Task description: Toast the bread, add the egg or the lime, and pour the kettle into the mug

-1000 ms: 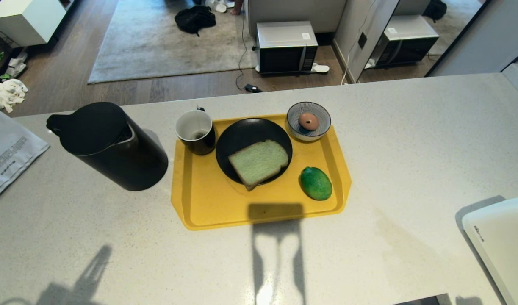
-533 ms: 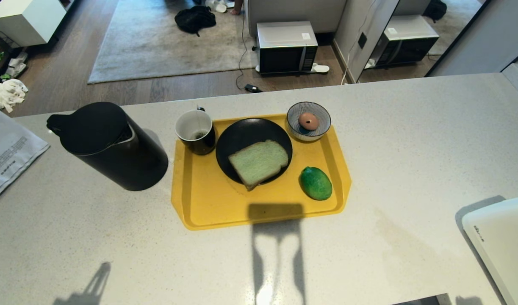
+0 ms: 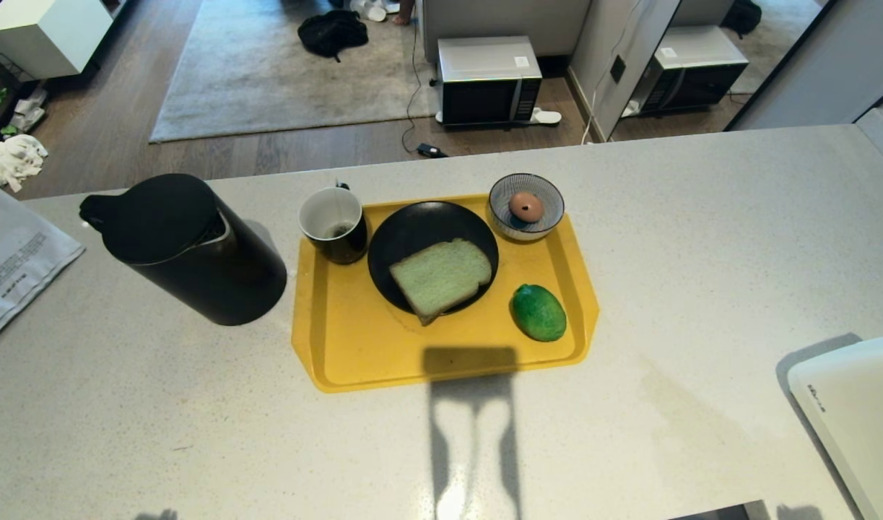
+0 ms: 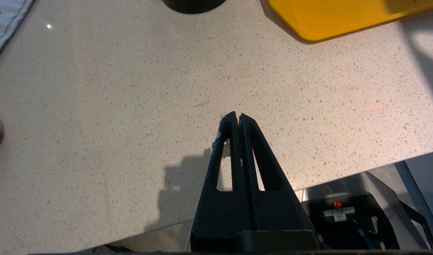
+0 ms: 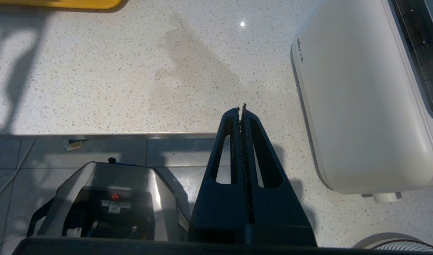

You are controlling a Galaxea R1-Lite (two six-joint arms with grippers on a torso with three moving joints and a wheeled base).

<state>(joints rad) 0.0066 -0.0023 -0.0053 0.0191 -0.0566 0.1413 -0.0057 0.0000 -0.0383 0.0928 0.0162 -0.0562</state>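
the bread [image 3: 441, 278] lies on a black plate [image 3: 412, 231] on the yellow tray [image 3: 354, 347], with the lime [image 3: 538, 312] just beside the plate and the mug [image 3: 333, 224] at the tray's far left corner. the kettle [image 3: 185, 249] stands on the desk [image 3: 701, 238] left of the tray. an egg [image 3: 525, 206] sits in a striped bowl [image 3: 549, 191]. the left gripper [image 4: 236, 118] and right gripper [image 5: 241, 110] hang over the desk's near edge, jaws closed and empty, the right one near a white toaster [image 5: 361, 106]

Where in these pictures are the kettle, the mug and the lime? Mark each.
kettle [image 3: 156, 217], head view, on its domed black lid.
mug [image 3: 331, 213], head view, on its white inside wall.
lime [image 3: 538, 312], head view, on the middle of its green skin.
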